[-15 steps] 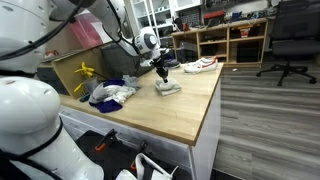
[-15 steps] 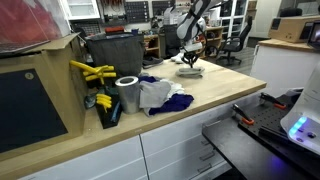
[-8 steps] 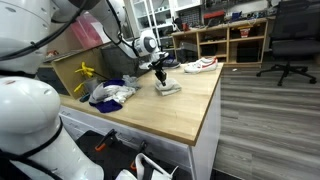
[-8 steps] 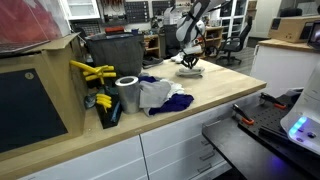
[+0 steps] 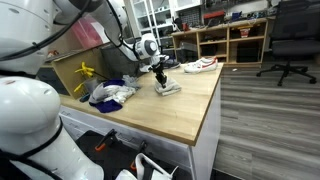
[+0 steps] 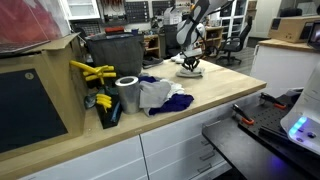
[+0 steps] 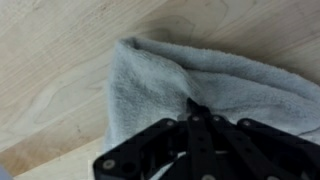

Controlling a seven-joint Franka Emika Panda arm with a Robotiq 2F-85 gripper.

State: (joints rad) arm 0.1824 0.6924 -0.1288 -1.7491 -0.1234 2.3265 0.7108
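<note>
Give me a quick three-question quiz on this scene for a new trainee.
1. True or false: the grey towel lies on a wooden table.
2. In the wrist view, the jaws are: A) wide open over bare wood; B) pinched together on a fold of the towel; C) closed on a shoe.
3. What colour are the tools sticking out beside the cloth pile?
Key: 1 true; 2 B; 3 yellow.
</note>
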